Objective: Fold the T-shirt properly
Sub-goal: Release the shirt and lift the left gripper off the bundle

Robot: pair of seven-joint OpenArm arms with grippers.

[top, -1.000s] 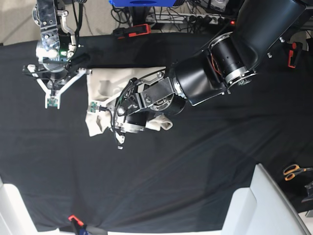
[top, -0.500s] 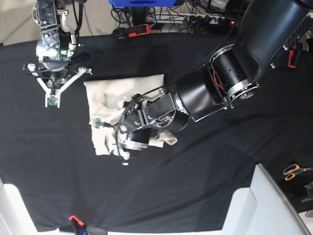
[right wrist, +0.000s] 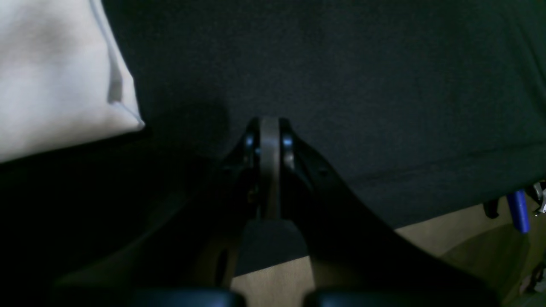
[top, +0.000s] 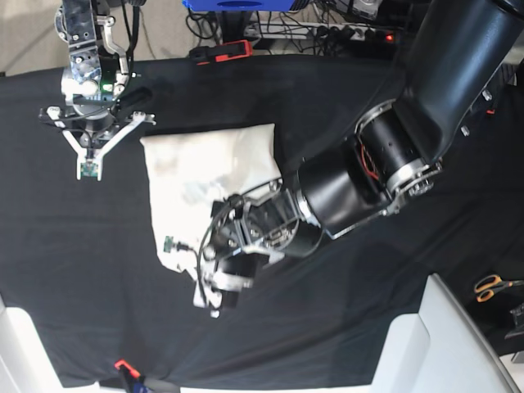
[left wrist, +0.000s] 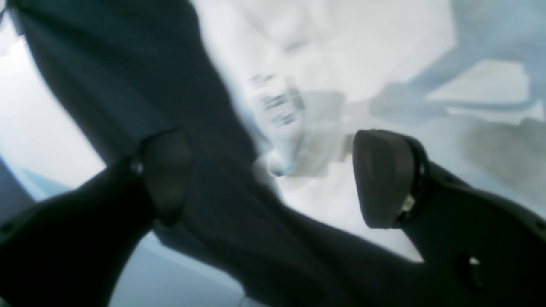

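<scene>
While the T-shirt (top: 209, 180) lies long axis twelve-to-six mid-cloth, the left gripper (top: 190, 273) hangs spread at its six-o'clock hem, nearer than the pressed-shut right gripper (top: 87, 169) at ten o'clock.

Left wrist view: blurred, washed-out white T-shirt (left wrist: 341, 51)
Right wrist view: dim — murky foreground
Base view: evenly lit, sharp

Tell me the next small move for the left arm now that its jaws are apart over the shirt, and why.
Probably lift the left gripper straight up and clear. Its jaws stand wide with nothing between them, and the T-shirt lies folded on the black cloth; dragging sideways could undo the fold. The right gripper is shut, off the shirt.
</scene>
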